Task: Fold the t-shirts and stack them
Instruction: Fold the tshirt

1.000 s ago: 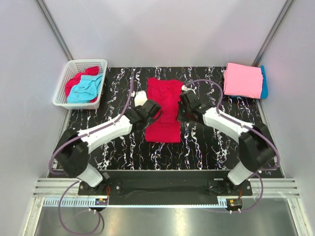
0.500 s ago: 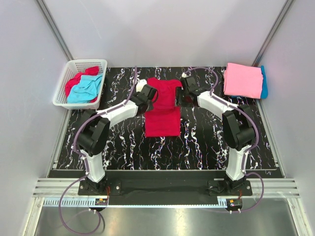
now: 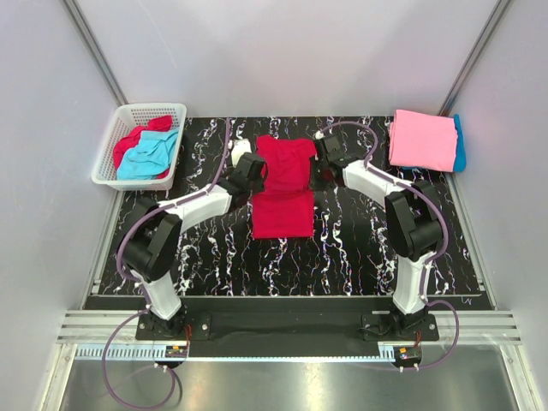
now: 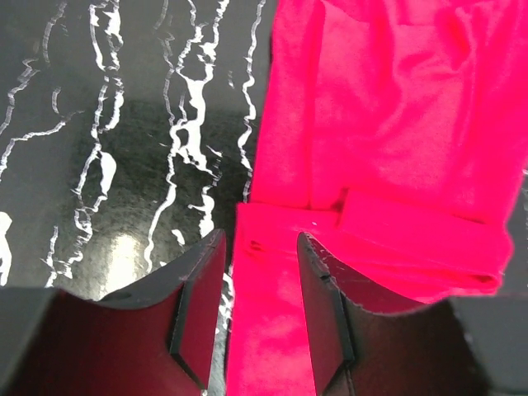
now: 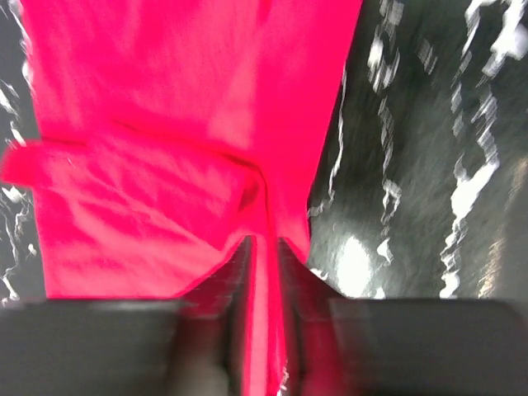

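A crimson t-shirt (image 3: 284,184) lies flat in the middle of the black marbled table (image 3: 360,248). Its lower part is folded into a neat rectangle, and its upper part with the sleeves spreads toward the top of the frame.

The left gripper (image 3: 254,171) sits at the shirt's left edge, level with the fold. In the left wrist view its fingers (image 4: 198,305) stand apart, and the edge of the cloth lies in the gap between them without being pinched.

The right gripper (image 3: 323,169) sits at the shirt's right edge, opposite the left one. The right wrist view is blurred. Its fingers (image 5: 235,276) show only a narrow gap with a strip of red in it, and it is impossible to tell whether they grip the cloth.

At the upper right of the top view, a folded pink t-shirt (image 3: 422,139) rests on a turquoise t-shirt (image 3: 461,141). At the upper left, a white basket (image 3: 137,108) holds a crumpled red shirt (image 3: 128,144) and a crumpled turquoise shirt (image 3: 150,159).
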Controlling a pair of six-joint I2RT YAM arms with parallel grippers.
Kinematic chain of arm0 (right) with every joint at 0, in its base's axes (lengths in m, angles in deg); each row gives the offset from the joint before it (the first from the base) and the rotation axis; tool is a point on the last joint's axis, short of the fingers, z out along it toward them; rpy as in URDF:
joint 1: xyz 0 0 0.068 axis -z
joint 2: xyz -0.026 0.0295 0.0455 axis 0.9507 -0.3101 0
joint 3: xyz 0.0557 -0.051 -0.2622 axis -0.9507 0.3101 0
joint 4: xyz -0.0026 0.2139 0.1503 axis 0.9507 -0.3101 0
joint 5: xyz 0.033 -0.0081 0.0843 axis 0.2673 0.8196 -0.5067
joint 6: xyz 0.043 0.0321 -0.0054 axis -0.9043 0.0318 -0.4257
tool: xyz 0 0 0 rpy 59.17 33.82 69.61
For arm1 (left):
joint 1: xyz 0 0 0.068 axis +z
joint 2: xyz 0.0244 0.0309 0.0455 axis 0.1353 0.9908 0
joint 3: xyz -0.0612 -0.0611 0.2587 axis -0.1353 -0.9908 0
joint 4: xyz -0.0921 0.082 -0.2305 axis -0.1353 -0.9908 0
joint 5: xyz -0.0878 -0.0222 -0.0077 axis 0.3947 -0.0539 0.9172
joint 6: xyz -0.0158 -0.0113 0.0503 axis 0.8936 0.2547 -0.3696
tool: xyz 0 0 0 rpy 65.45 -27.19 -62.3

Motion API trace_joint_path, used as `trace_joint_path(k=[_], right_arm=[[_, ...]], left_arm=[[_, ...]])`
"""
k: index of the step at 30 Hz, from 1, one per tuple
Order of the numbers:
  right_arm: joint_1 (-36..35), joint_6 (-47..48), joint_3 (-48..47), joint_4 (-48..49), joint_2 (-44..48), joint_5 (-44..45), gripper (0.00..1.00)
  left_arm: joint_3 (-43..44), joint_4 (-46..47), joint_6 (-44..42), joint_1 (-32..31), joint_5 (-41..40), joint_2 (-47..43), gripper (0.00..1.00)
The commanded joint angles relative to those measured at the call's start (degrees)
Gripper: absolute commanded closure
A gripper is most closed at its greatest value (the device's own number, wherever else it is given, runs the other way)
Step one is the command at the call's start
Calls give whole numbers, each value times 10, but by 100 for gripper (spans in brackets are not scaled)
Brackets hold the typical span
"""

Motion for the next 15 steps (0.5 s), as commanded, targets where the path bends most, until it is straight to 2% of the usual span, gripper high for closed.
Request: trace_joint_path(k=[1, 3, 10, 11, 15], right_arm=[[2, -11, 29, 2, 36, -53, 84], [1, -14, 54, 2, 43, -62, 87], [-3, -16, 122, 15, 100, -102, 74], [-3, -16, 125, 15, 100, -114, 70], [-6, -30, 147, 21, 114, -130, 64]], left_arm=[[4, -19, 22, -1, 39, -35, 56], [-7, -21, 26, -1, 71, -50, 56], [-23, -57, 11, -1, 149, -78, 56], [-26, -60, 10, -1, 166, -83, 56], [-42, -65, 16, -1, 171, -100, 56]])
